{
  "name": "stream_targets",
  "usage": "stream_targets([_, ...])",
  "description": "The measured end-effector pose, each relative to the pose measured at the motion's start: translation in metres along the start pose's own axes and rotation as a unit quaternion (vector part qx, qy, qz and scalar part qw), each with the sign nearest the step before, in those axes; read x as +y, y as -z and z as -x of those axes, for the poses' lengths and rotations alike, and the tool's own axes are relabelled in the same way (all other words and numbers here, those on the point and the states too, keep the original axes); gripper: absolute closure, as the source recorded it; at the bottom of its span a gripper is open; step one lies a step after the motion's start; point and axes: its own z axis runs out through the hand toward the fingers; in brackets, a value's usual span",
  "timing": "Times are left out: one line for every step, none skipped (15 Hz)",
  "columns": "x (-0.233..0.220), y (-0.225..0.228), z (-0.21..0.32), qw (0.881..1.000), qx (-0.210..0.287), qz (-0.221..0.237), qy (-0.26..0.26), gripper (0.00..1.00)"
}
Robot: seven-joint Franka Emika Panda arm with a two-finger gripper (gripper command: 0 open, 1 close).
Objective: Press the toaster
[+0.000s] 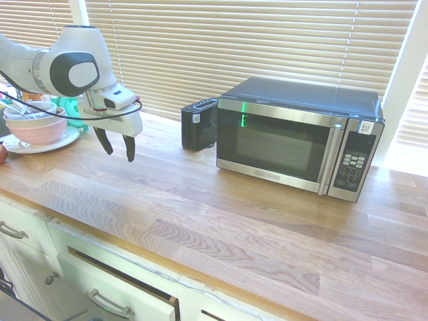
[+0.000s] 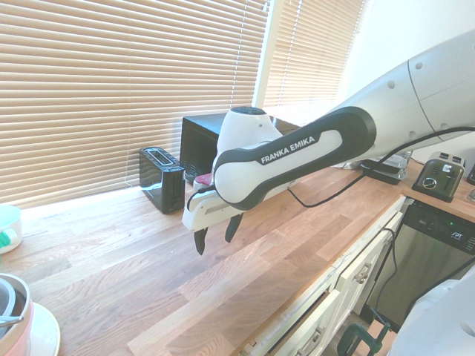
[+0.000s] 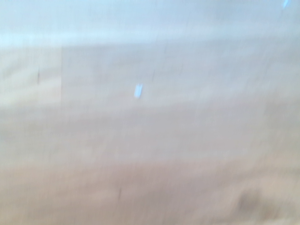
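Two fingers spread, gripper [image 1: 117,146] empty, hanging over bare wooden countertop [image 1: 221,214] at frame left. Toaster [image 1: 198,124] center frame, just beside microwave [image 1: 299,136], well apart from gripper.

Bare countertop [image 1: 221,214] between gripper [image 1: 117,147] and toaster [image 1: 198,124]; microwave [image 1: 297,137] just beside toaster.
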Motion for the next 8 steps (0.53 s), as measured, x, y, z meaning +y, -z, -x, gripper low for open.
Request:
stream_targets([-0.004, 0.006, -0.006, 1.000, 0.013, -0.009, 0.000, 0.00])
stream_targets([-0.009, 0.013, -0.013, 0.999, 0.028, -0.017, 0.002, 0.00])
stream_targets([-0.014, 0.020, -0.020, 0.999, 0.043, -0.024, 0.001, 0.00])
stream_targets([-0.020, 0.025, -0.029, 0.998, 0.059, -0.028, -0.001, 0.00])
stream_targets([-0.025, 0.028, -0.038, 0.997, 0.074, -0.029, -0.005, 0.00])
stream_targets([-0.029, 0.030, -0.048, 0.996, 0.086, -0.028, -0.009, 0.00])
stream_targets([-0.034, 0.032, -0.057, 0.995, 0.095, -0.027, -0.014, 0.00])
stream_targets([-0.040, 0.034, -0.064, 0.994, 0.103, -0.026, -0.016, 0.00])
